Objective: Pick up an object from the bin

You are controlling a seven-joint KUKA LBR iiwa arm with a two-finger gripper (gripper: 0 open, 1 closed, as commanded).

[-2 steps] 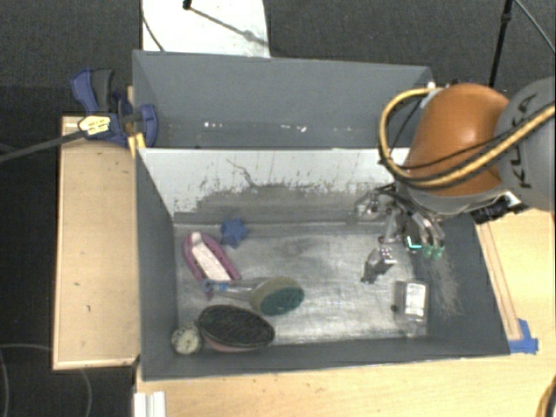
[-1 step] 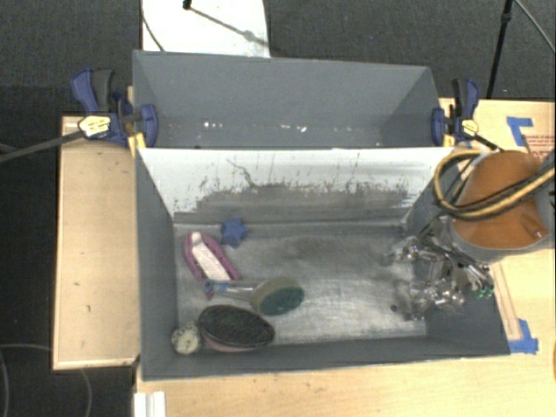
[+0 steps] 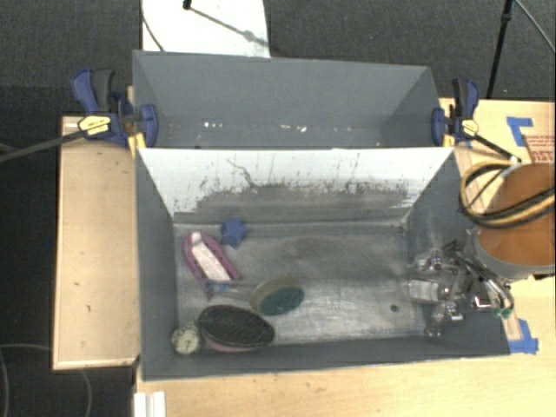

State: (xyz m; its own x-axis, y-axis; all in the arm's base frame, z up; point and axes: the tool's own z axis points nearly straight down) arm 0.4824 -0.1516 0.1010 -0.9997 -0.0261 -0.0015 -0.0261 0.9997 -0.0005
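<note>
Hovering at the right of the bin (image 3: 287,189), the tool (image 3: 441,301), open or closed I cannot tell, sits well apart from the teal disc (image 3: 280,300); nothing looks picked yet.

Inside the bin (image 3: 287,189), five items cluster at the left end of the floor. A star piece (image 3: 233,230) lies farthest back, with a packet (image 3: 207,259) just in front of it and slightly left. Nearer the front and right of the packet sits a disc (image 3: 280,299), touching an oval brush (image 3: 234,328) before it. A ball (image 3: 185,340) rests just left of the brush, in the near-left corner. The gripper (image 3: 437,307) hangs at the bin's right end, well apart from them all.
</note>
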